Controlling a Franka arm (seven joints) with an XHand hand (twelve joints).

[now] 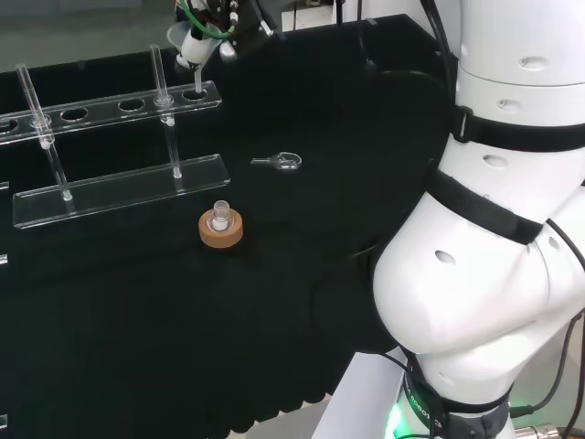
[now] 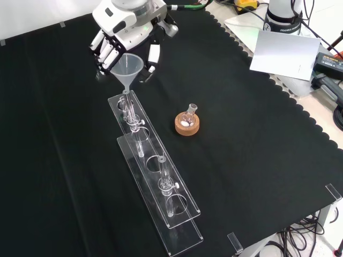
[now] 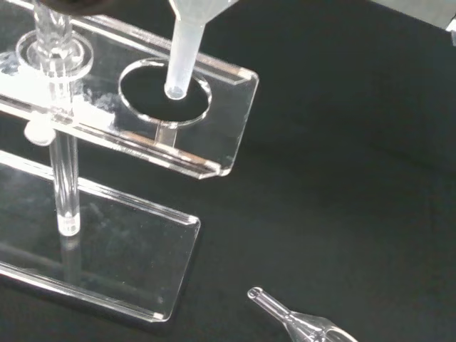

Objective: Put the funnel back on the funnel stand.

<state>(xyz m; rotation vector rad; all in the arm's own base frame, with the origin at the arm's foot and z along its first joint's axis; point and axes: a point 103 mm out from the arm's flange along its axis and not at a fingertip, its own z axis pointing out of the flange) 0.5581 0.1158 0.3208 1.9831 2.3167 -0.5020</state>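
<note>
The clear plastic funnel [image 2: 127, 66] hangs upright with the hand [image 2: 119, 31] shut on its cone from behind. Its stem [image 3: 181, 58] points down at the end hole of the clear acrylic funnel stand [image 3: 222, 146], with the tip right at the hole's opening. In the head view the funnel [image 1: 191, 53] is at the far side of the cloth, under the hand [image 1: 212, 16], over the right end of the stand's upper shelf [image 1: 110, 109]. The stand [image 2: 156, 179] has two posts and several holes, and its other holes hold nothing.
A cork ring with a small glass flask [image 1: 221, 229] stands in front of the stand in the head view, and to the right of the stand [image 2: 187, 123] in the front view. A small glass piece [image 1: 279, 162] lies on the cloth nearby [image 3: 303, 326]. The arm's white links [image 1: 498, 229] stand at the right.
</note>
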